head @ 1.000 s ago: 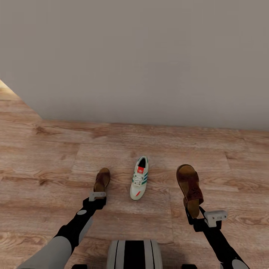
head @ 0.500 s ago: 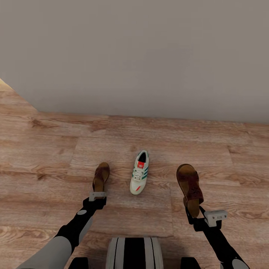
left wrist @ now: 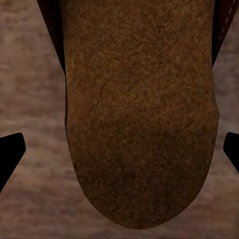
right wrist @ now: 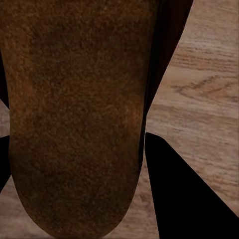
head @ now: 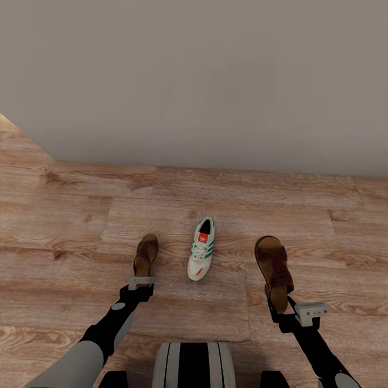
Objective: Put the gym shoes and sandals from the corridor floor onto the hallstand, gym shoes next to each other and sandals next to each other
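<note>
One cream-white gym shoe (head: 201, 249) with green stripes lies on the wood plank floor (head: 64, 226) between my arms, toe toward me. A dark brown sandal (head: 146, 254) rests on the floor just ahead of my left gripper (head: 140, 284). In the left wrist view its tan heel (left wrist: 139, 124) sits between the spread fingers (left wrist: 10, 152), which stand clear of it, so that gripper is open. The other sandal (head: 274, 272) hangs above the floor with my right gripper (head: 280, 313) shut on its heel (right wrist: 74, 124); one finger (right wrist: 174, 184) presses its side. The second gym shoe and the hallstand are out of view.
A plain grey wall (head: 194, 81) runs across the far side, meeting the floor a little beyond the shoes. At the far left the floor continues past the wall's corner (head: 11, 129). My own base (head: 193, 364) sits at the near edge.
The whole head view shifted slightly a second ago, floor and shoes sliding away from me; since half a second ago nothing has moved. The right sandal stayed with its gripper.
</note>
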### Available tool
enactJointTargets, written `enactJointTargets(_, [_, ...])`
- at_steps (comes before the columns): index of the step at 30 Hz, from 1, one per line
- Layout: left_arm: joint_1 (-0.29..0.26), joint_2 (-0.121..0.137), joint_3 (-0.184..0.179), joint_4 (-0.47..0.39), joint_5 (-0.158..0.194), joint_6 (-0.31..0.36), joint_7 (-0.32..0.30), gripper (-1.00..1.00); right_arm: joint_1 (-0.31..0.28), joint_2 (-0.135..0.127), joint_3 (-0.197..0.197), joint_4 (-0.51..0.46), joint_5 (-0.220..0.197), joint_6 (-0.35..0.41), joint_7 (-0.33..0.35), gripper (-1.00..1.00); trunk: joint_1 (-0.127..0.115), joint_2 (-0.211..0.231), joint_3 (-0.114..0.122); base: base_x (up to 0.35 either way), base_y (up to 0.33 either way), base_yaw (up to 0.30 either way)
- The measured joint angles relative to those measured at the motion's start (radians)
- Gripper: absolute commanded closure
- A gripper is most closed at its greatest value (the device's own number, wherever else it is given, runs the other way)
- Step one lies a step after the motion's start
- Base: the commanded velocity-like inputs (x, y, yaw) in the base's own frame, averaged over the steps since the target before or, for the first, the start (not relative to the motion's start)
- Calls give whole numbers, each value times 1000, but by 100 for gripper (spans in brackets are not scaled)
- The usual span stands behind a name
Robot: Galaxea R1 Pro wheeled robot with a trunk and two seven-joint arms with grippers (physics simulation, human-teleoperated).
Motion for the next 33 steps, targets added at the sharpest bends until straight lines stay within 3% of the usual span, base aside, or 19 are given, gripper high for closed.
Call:
enactJointTargets(1, [0, 0, 1, 0, 0, 0, 1, -100, 0, 0, 0, 0, 0, 0, 0, 100, 0, 0, 0, 0, 0, 0])
enactJointTargets(2, [0, 0, 1, 0, 0, 0, 1, 100, 0, 0, 0, 0, 0, 0, 0, 100, 0, 0, 0, 0, 0, 0])
enactJointTargets(33, [1, 3, 2, -9, 5, -6, 3, 100, 0, 0, 1, 0, 1, 0, 0, 100, 0, 0, 0, 0, 0, 0])
